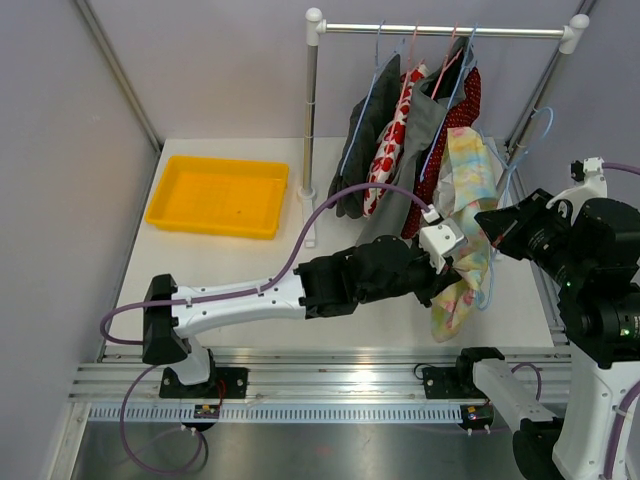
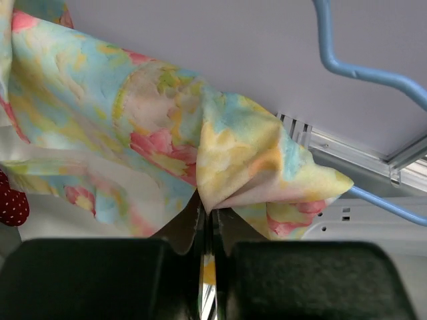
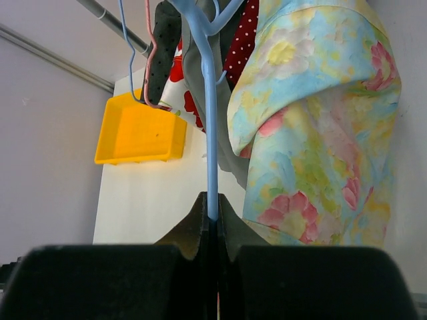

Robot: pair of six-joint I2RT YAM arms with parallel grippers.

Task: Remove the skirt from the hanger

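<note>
The skirt (image 1: 468, 185) is pastel floral cloth in yellow, blue and pink, draped over a light blue hanger (image 1: 522, 155) at the right of the table. In the left wrist view my left gripper (image 2: 208, 215) is shut on a fold of the skirt (image 2: 167, 127), with the hanger's blue wire (image 2: 373, 75) behind it. From the top, that left gripper (image 1: 455, 262) reaches into the skirt's lower half. My right gripper (image 3: 213, 217) is shut on the hanger's blue wire (image 3: 211, 133), and the skirt (image 3: 320, 127) hangs just to its left.
A clothes rack (image 1: 312, 120) stands at the back with a rail (image 1: 440, 30) carrying several other garments (image 1: 400, 130) on hangers, close behind the skirt. A yellow tray (image 1: 218, 195) lies at the back left. Grey walls close in both sides.
</note>
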